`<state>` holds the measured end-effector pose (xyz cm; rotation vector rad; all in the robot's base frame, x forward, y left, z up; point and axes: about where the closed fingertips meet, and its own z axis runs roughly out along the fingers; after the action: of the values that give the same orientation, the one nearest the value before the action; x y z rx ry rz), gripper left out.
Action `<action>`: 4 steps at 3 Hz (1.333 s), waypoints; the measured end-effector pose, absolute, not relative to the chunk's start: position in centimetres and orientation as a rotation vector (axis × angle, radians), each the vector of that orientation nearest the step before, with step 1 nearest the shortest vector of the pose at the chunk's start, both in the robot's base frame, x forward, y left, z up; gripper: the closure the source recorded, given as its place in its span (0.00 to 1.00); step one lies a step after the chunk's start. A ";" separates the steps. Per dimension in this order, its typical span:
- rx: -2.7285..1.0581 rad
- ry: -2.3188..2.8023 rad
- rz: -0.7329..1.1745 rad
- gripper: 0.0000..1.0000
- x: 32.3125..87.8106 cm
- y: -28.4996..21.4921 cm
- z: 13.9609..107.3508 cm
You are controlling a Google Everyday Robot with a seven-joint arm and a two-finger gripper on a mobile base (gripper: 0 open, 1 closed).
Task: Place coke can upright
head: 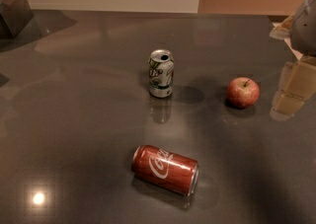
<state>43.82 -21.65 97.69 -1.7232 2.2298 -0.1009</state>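
Coke can (165, 169), red aluminium, white script, on its side at lower centre of frame; uprighting not yet begun. My pincer (292, 90) — right edge, well apart from it — is open.

Dim warm light glares low-left on the table (79, 134), and the jaws at right edge seem softly lit.
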 end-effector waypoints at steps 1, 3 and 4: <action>-1.723 2.230 -0.101 0.00 43.8 -21.6 97.7; -1.790 2.276 -0.046 0.00 43.6 -17.0 95.7; -1.845 2.298 0.017 0.00 43.2 -13.5 93.9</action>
<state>43.21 -13.48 93.94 -1.8450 2.2982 0.0169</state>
